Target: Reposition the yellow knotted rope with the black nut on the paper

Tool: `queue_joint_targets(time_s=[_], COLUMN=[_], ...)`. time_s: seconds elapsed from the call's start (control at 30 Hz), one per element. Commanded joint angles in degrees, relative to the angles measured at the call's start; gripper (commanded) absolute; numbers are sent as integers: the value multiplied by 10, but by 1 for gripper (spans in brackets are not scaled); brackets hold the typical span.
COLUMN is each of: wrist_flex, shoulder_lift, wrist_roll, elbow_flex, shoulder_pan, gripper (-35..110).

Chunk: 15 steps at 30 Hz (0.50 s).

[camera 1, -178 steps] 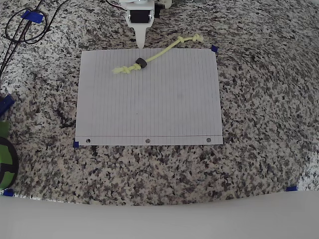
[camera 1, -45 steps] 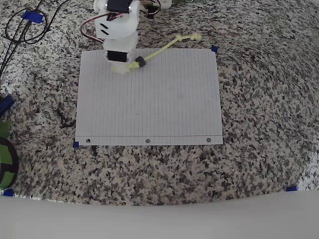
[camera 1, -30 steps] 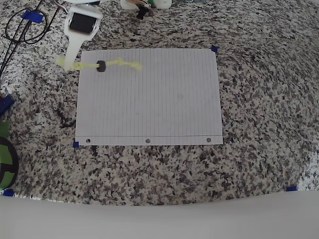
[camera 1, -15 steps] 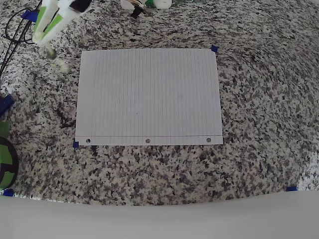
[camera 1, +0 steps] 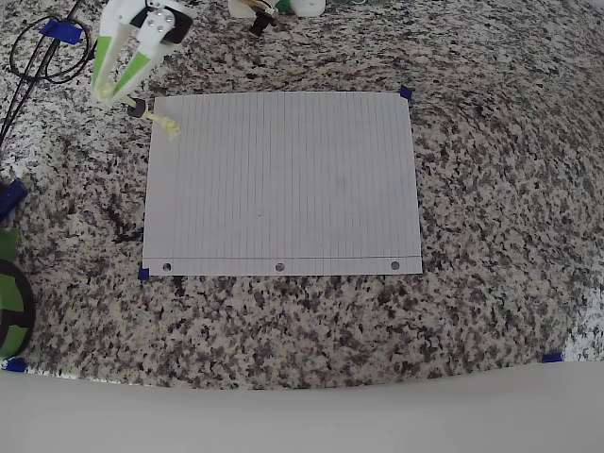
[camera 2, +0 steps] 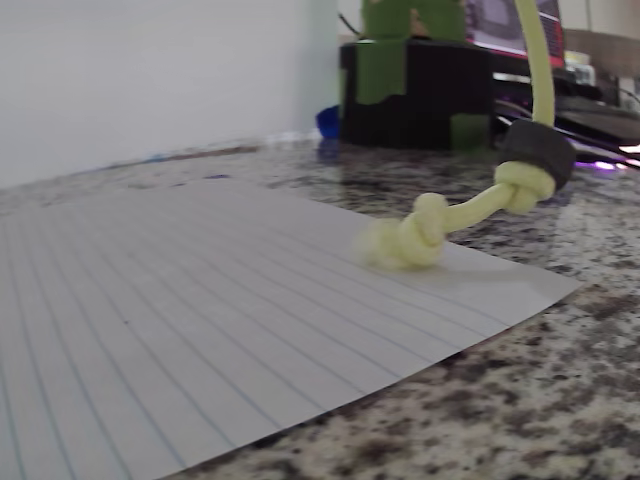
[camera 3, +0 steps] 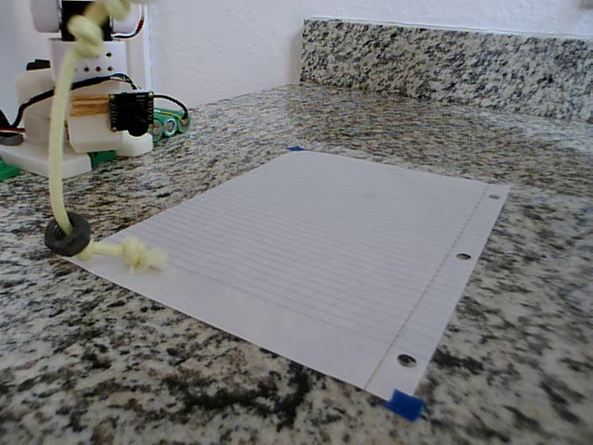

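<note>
The paper [camera 1: 283,179] lies flat on the granite counter. My gripper [camera 1: 108,92] hovers above the paper's top-left corner in the overhead view, shut on the upper end of the yellow knotted rope [camera 3: 57,139]. The rope hangs straight down from it. The black nut [camera 1: 137,109] has slid to the low end and sits just off the paper's edge [camera 3: 68,235]. The bottom knot and frayed tip [camera 2: 415,235] rest on the paper's corner [camera 1: 168,125]. In the wrist view the nut [camera 2: 537,155] hangs at the right above the sheet [camera 2: 150,300].
A black cable loop [camera 1: 47,47] lies at the counter's top left. The arm's white base [camera 3: 83,111] stands behind the rope. Blue tape bits [camera 1: 406,92] mark the paper's corners. A green and black object [camera 1: 9,302] sits at the left edge.
The gripper closed on the rope's left end, dragged it left off the paper and lifted it. It has now swung back, so the low knot touches the paper's corner.
</note>
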State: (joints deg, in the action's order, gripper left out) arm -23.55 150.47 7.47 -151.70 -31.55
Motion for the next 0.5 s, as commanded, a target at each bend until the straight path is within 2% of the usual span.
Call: queue_joint_targets(time_s=[0.0,0.2,0.37,0.47], wrist_flex=[2,3,0,-18], shoulder_lift=[54,125,178,214], wrist_roll=[14,48,128,130], elbow_flex=[-17,-75,-142,-177], shoulder_pan=[35,139,235,288], gripper=[0,0,0,0])
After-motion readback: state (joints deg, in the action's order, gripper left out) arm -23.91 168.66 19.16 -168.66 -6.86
